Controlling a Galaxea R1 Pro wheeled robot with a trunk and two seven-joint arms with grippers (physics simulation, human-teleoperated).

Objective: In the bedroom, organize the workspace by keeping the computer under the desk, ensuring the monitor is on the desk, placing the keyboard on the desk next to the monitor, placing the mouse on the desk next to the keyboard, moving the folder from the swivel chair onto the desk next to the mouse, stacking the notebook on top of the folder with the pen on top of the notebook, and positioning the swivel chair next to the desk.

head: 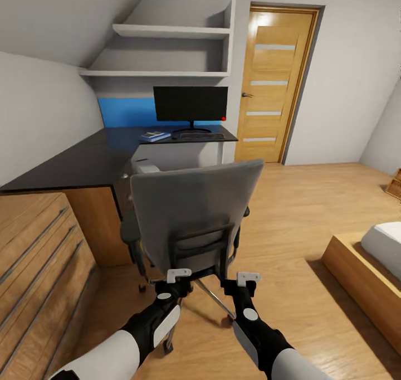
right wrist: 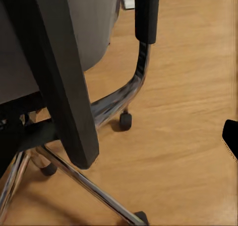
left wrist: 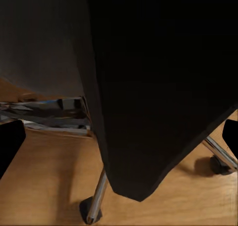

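Both grippers hover just behind the swivel chair (head: 195, 213), near its lower back: the left gripper (head: 179, 276) and the right gripper (head: 248, 279). Whether either is spread or holding anything cannot be told. The chair stands in front of the desk (head: 83, 162), its back toward the robot. On the desk sit the monitor (head: 190, 103), the keyboard (head: 198, 136) and the folder (head: 154, 137).

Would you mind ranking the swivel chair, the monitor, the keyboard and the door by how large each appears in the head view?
1. swivel chair, though it is nearest the camera, which inflates it
2. door
3. monitor
4. keyboard, a thin strip on the desk
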